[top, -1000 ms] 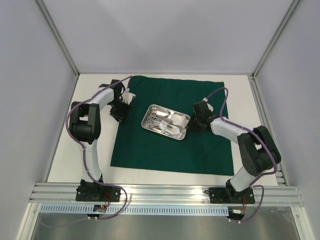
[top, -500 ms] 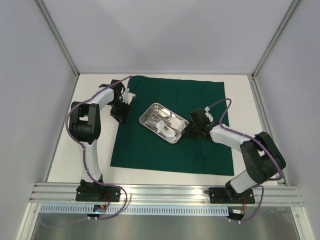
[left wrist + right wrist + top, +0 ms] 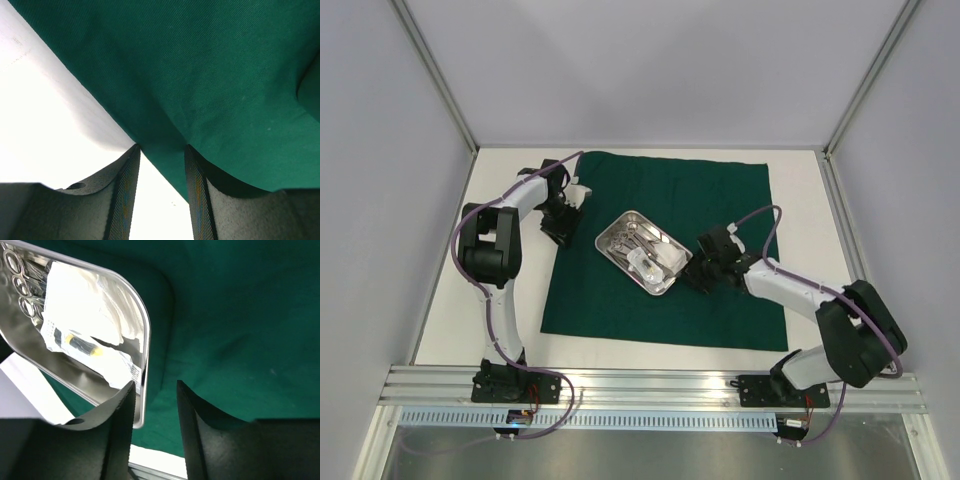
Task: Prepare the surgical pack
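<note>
The dark green drape (image 3: 650, 190) lies spread flat on the table. On its middle the steel tray (image 3: 614, 226) stands turned askew, holding metal scissors and forceps (image 3: 628, 235) and white gauze (image 3: 665, 258). My right gripper (image 3: 698, 272) is open at the tray's near right corner. In the right wrist view the tray's rim (image 3: 145, 340) runs between the spread jaws of the gripper (image 3: 155, 385), close to the left finger, with gauze (image 3: 85, 295) and ring handles (image 3: 17, 275) inside. My left gripper (image 3: 560, 228) is open at the drape's left edge (image 3: 225, 75), and the hem crosses the gap of the gripper (image 3: 161, 148).
White tabletop (image 3: 450, 290) borders the drape on the left, near and right sides. Grey enclosure walls stand round the table, and an aluminium rail (image 3: 650, 385) runs along the near edge by the arm bases. A small packet with a yellow and black mark (image 3: 80, 342) lies in the tray.
My right gripper pulled the tray's right end nearer and leftward, turning the tray, and has now opened its jaws off the rim. The left arm has stayed put.
</note>
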`<act>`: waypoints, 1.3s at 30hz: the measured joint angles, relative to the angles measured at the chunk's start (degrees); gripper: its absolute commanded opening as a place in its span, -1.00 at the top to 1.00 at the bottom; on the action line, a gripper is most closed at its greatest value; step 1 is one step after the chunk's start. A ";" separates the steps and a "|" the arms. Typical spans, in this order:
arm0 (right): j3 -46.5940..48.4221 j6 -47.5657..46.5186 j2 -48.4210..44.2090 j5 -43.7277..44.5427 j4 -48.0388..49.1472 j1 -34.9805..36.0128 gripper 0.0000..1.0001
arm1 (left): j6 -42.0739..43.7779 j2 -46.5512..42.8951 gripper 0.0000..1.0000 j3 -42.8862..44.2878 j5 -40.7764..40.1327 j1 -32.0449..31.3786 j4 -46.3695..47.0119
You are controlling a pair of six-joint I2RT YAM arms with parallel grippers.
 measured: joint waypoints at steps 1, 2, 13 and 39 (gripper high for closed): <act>0.02 -1.05 -0.98 0.46 -1.05 0.00 0.00 | 0.00 0.00 0.01 0.00 0.04 0.00 0.00; 0.15 -1.73 -1.97 0.92 -2.10 -0.04 -0.09 | 0.00 0.00 0.01 0.00 0.04 0.00 0.00; 1.97 -12.15 -8.09 4.48 -10.32 -11.63 -0.30 | -0.02 -0.39 -0.08 -0.48 0.66 0.00 0.28; 9.11 -23.87 12.37 1.25 -4.76 -28.22 0.99 | -0.42 -4.85 -0.17 -5.90 3.54 0.39 -1.25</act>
